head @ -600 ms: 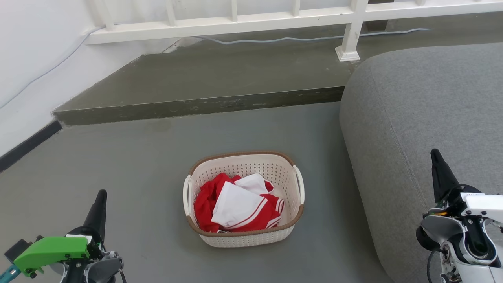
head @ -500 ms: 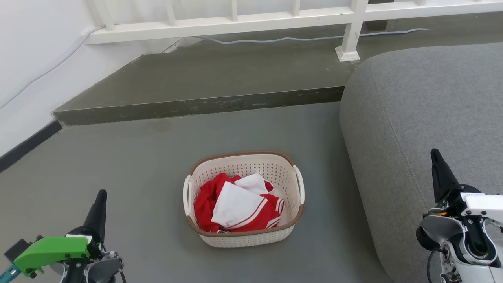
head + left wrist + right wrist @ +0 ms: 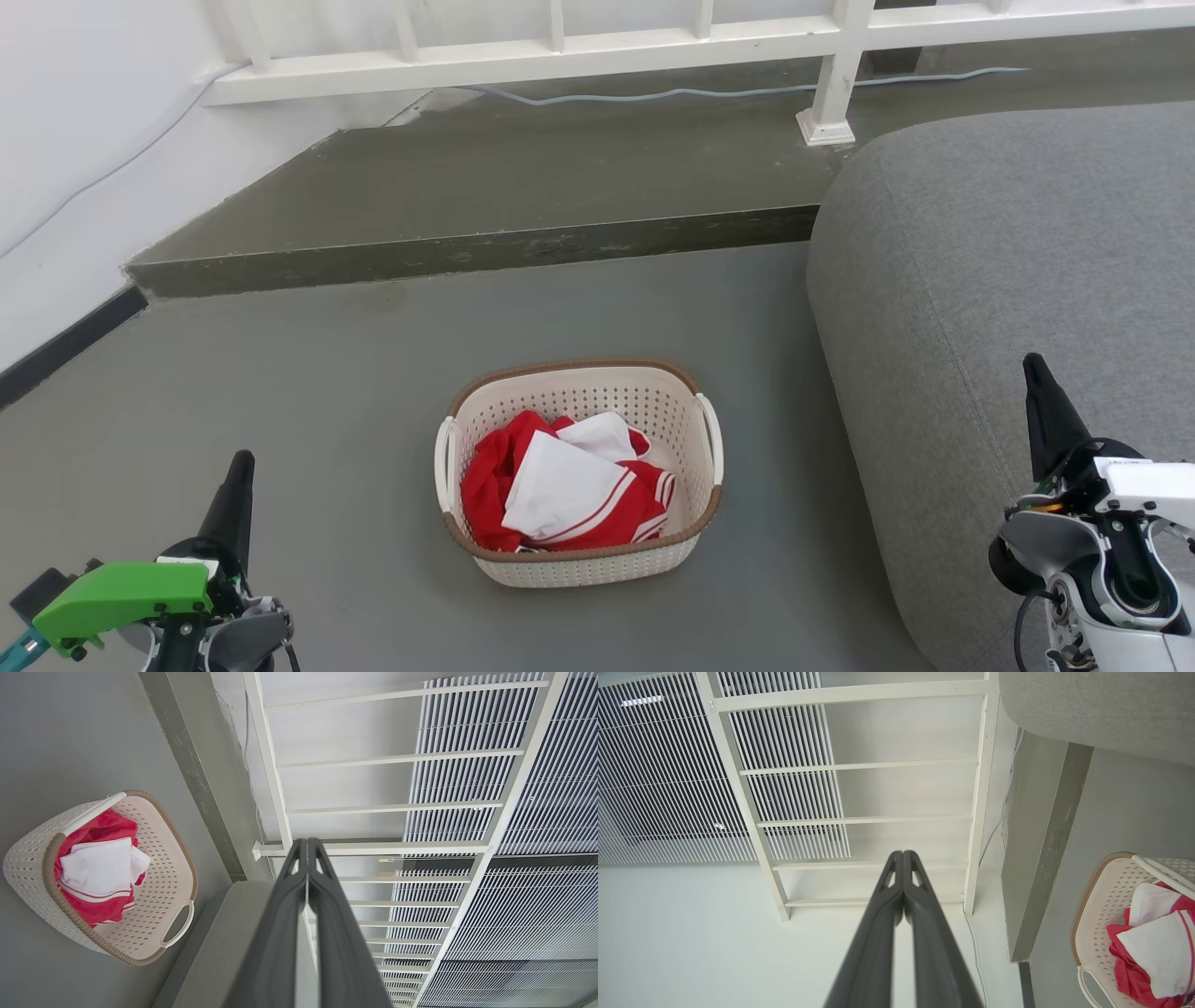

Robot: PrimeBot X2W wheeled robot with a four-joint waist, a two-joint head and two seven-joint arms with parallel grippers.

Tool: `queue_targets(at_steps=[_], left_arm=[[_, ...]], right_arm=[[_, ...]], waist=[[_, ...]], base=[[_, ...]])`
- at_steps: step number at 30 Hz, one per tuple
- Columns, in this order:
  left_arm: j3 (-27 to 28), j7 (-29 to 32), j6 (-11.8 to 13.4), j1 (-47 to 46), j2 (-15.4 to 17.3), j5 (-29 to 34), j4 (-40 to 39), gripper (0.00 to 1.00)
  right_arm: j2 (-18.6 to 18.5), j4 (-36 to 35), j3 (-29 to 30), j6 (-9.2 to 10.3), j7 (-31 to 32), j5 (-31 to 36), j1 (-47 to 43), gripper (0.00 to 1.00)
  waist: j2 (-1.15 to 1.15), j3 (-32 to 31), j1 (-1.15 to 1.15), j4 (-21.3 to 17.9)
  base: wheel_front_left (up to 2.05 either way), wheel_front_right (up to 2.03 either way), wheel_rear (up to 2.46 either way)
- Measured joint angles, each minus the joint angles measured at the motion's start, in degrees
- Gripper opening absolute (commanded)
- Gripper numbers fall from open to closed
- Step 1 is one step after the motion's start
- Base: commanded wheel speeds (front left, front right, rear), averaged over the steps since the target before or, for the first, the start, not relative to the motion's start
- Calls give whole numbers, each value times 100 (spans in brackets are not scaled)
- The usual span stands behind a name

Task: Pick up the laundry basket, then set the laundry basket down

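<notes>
Grey floor (image 3: pixel 280 373) carries the laundry basket (image 3: pixel 579 553) near the sofa (image 3: pixel 980 280), short of the step (image 3: pixel 467 250), with the left pincer (image 3: pixel 242 459) and right pincer (image 3: pixel 1032 364) both closed, empty and well apart from it; gripping one loop handle (image 3: pixel 714 439) alone would likely tip it, spilling the clothes (image 3: pixel 560 490)

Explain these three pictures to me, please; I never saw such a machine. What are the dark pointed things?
This is a robot with two arms. The wide picture comes from its head camera, looking down at the floor. The dark points are its left claw and right claw, both shut, holding nothing. The other two pictures come from wrist cameras looking along each claw. On the floor stands the laundry basket with red and white clothes inside, beside a grey sofa.
</notes>
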State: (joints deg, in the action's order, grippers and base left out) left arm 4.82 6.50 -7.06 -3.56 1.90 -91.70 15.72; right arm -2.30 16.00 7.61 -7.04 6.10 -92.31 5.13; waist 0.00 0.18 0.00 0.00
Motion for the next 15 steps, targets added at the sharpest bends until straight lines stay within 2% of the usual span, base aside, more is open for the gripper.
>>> queue_targets(at_steps=[15], left_arm=[[0, 0, 0, 0, 0, 0, 0, 0]], right_arm=[[0, 0, 1, 0, 0, 0, 0, 0]], waist=[[0, 0, 0, 0]], base=[[0, 0, 0]])
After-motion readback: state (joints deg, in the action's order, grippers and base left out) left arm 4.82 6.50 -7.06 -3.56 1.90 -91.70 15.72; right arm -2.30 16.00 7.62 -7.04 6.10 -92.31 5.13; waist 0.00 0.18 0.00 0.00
